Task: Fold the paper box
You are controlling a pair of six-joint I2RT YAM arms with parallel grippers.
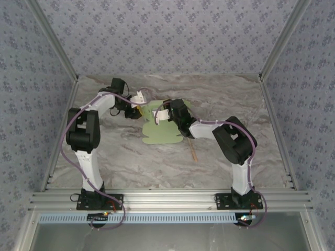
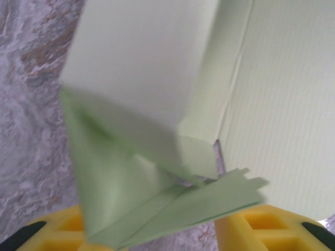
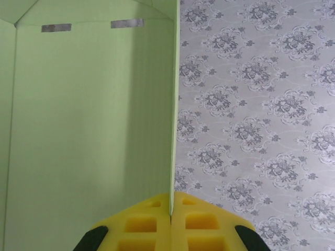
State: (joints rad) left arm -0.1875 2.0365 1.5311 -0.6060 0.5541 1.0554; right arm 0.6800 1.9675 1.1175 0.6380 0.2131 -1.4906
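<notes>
Top view: thin tan stick [image 1: 193, 151] lies on the table [image 1: 131, 162] just off the box's near right corner, under the right forearm. Purple cables [image 1: 65, 138] loop along both arms. The right arm's wrist covers the right part of the sheet; the left wrist hangs over its far left corner.

Surface: grey-white marbled top, bare apart from the card and stick. Walls [image 1: 167, 31] on three sides, grey floral paper, with metal posts at the corners. Ribbed aluminium rail [image 1: 167, 198] along the near edge carries both bases.

Box [image 1: 163, 133]: pale green card, mid-table between the grippers, mostly flat, partly raised at the far side. In the right wrist view a panel stands upright, meeting another at a crease on the left, with two grey slots [image 3: 127, 23] near its top.

Left gripper [image 1: 138, 98] [image 2: 157, 219]: yellow fingers [image 2: 272, 225] apart, blurred folded flaps lying between and over them; bare table shows beside the right one.

Right gripper [image 1: 159, 116] [image 3: 171, 201]: fingers pressed together, pinching the upright panel's edge
</notes>
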